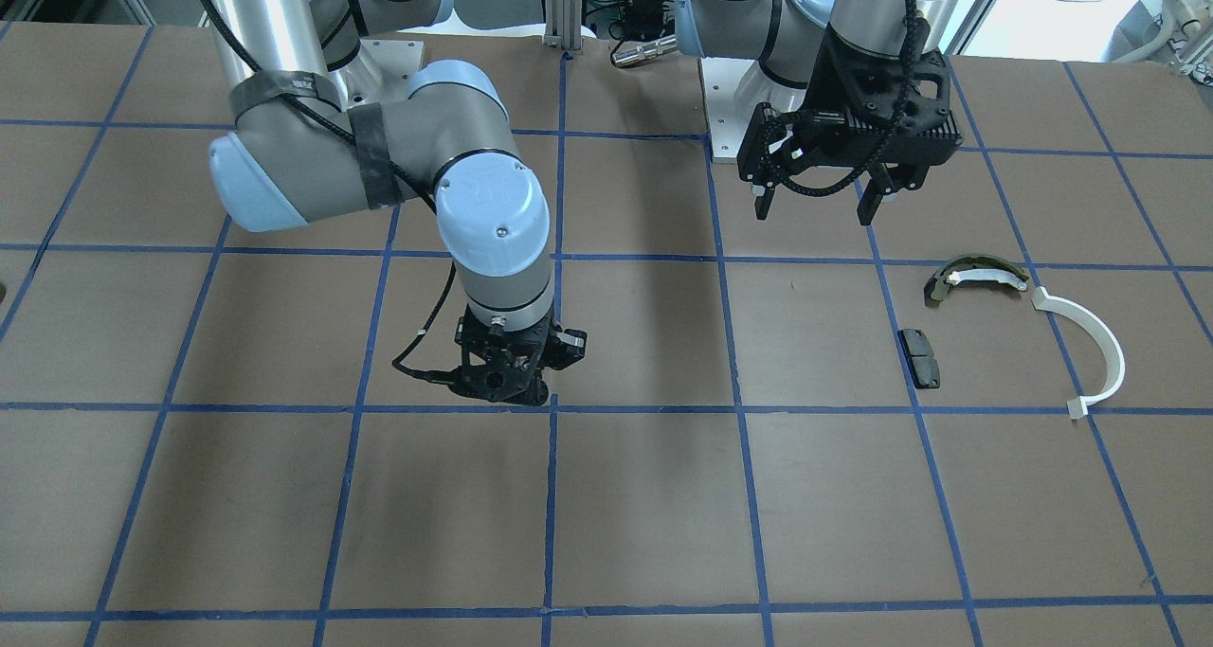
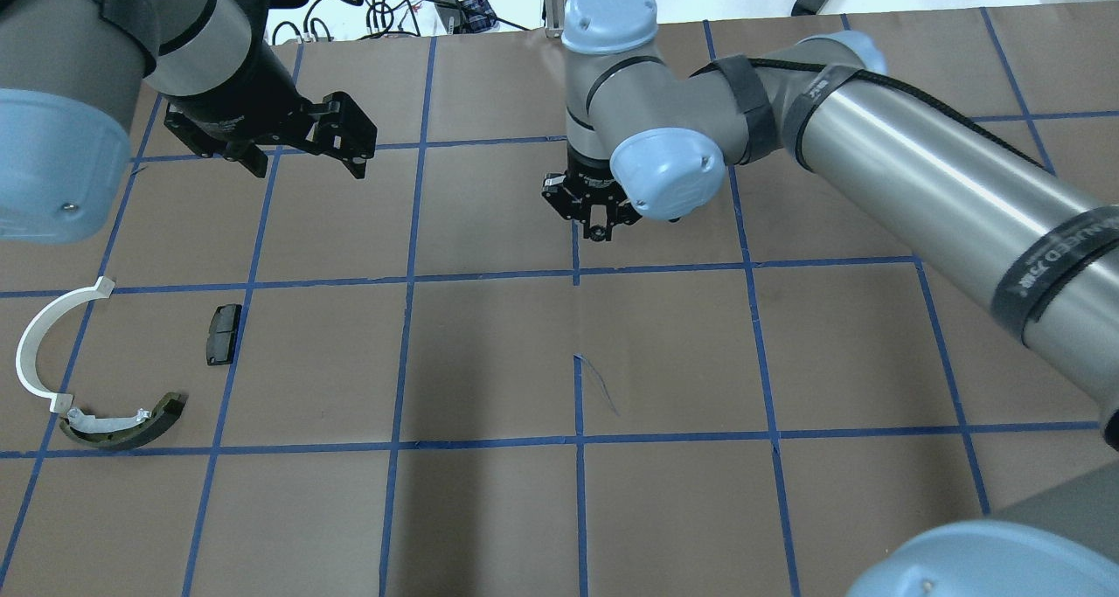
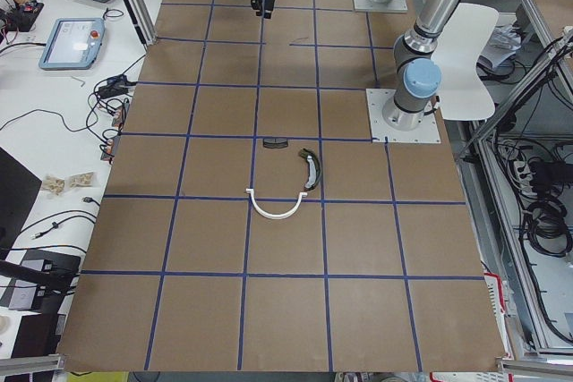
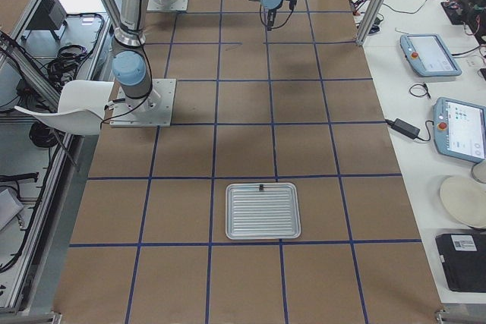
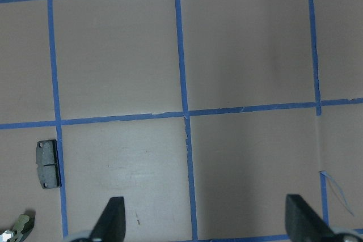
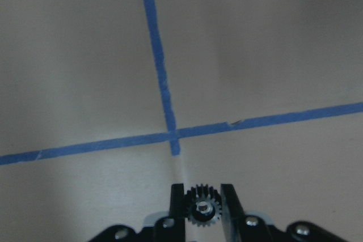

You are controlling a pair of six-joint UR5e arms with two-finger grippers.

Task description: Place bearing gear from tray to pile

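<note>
My right gripper (image 6: 202,211) is shut on a small black toothed bearing gear (image 6: 202,207) and holds it over a blue tape crossing near the table's middle (image 2: 597,223) (image 1: 512,391). The pile lies on the robot's left: a black rectangular pad (image 2: 223,334) (image 1: 920,357) (image 5: 48,164), an olive-and-white curved shoe (image 2: 127,422) (image 1: 976,276) and a thin white half-ring arc (image 2: 39,343) (image 1: 1090,344). My left gripper (image 2: 302,156) (image 1: 820,206) (image 5: 207,219) is open and empty, raised beyond the pile. The ribbed metal tray (image 4: 263,211) shows only in the exterior right view.
Brown table with a blue tape grid. The arms' mounting plates (image 3: 403,116) (image 4: 144,104) sit on the robot's side of the table. A side bench with tablets (image 4: 429,53) and cables runs along the far edge. A white chair (image 3: 470,60) stands behind the robot.
</note>
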